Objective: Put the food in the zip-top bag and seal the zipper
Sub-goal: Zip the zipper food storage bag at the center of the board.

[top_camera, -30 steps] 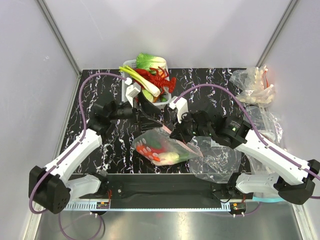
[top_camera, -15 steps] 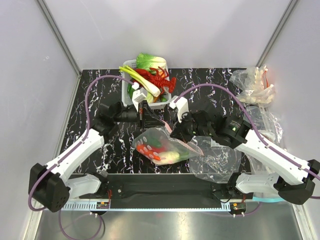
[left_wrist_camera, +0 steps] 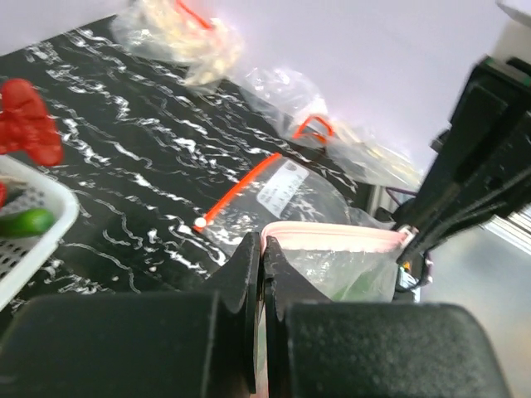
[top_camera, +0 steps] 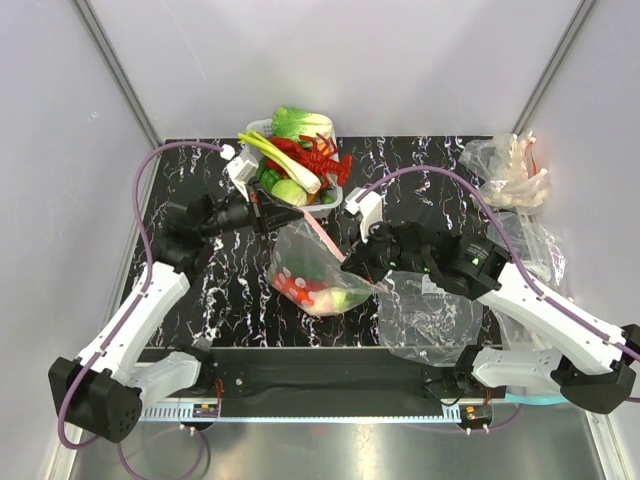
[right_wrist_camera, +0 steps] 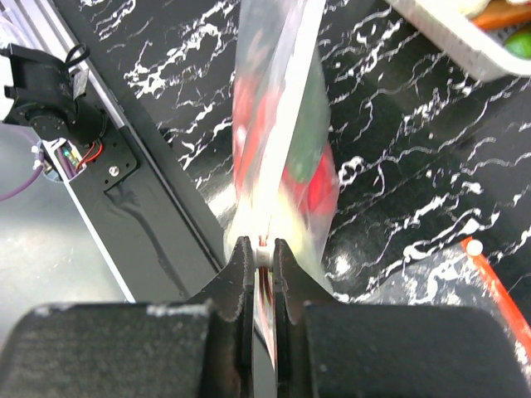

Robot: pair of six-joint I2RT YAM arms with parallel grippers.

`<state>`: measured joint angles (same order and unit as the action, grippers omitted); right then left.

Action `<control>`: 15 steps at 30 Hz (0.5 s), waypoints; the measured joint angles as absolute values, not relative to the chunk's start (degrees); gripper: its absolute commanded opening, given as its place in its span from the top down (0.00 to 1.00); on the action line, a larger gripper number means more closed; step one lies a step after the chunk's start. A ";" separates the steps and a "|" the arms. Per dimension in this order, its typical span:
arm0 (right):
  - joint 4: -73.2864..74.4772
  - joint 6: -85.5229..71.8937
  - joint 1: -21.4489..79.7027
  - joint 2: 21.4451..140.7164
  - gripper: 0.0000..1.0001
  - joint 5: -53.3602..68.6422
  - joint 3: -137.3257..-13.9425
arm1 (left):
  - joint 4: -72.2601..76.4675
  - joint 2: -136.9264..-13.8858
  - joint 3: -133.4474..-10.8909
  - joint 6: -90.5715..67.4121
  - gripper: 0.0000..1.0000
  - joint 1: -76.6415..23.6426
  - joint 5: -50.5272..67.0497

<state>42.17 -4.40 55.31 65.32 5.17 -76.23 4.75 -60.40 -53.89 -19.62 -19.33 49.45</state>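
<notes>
Top external: my left gripper [top_camera: 274, 212] just pulled back toward the basket [top_camera: 327, 206], so the zip-top bag [top_camera: 320, 268] with the food [top_camera: 298, 291] inside hangs taut in front of it across to my right gripper [top_camera: 352, 268], both pinching the zipper [top_camera: 322, 241], ready to seal I reckon.

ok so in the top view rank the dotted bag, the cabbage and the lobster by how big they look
1. Dotted bag: clearly the largest.
2-3. Cabbage and lobster: they cover about the same area, so I would not rank one above the other.
</notes>
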 measured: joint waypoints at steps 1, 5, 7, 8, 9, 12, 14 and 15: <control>42.59 -4.67 55.31 65.19 1.00 5.17 -76.23 | 3.70 -60.51 -54.72 -19.18 1.00 -19.33 48.60; 45.01 -5.82 55.31 64.66 0.98 5.19 -76.23 | 0.75 -60.73 -56.99 -16.99 1.00 -19.29 43.72; 46.59 -6.42 55.31 64.58 0.97 5.17 -76.25 | -0.34 -60.73 -57.19 -16.23 1.00 -19.27 41.74; 47.53 -6.72 55.31 64.60 0.97 5.17 -76.27 | -0.86 -60.73 -57.19 -15.90 1.00 -19.25 40.64; 48.47 -6.98 55.31 64.71 0.97 5.17 -76.38 | -1.43 -60.73 -57.19 -15.62 1.00 -19.25 39.79; 51.96 -7.90 55.31 65.73 0.98 5.19 -77.45 | -2.55 -60.75 -57.19 -14.87 1.00 -19.16 36.25; 53.82 -8.51 55.31 66.57 0.97 5.19 -77.93 | -3.40 -60.75 -57.19 -14.74 1.00 -19.05 33.76; 54.37 -8.84 55.31 66.85 0.97 5.17 -77.97 | -3.64 -60.84 -57.19 -14.72 1.00 -19.05 33.01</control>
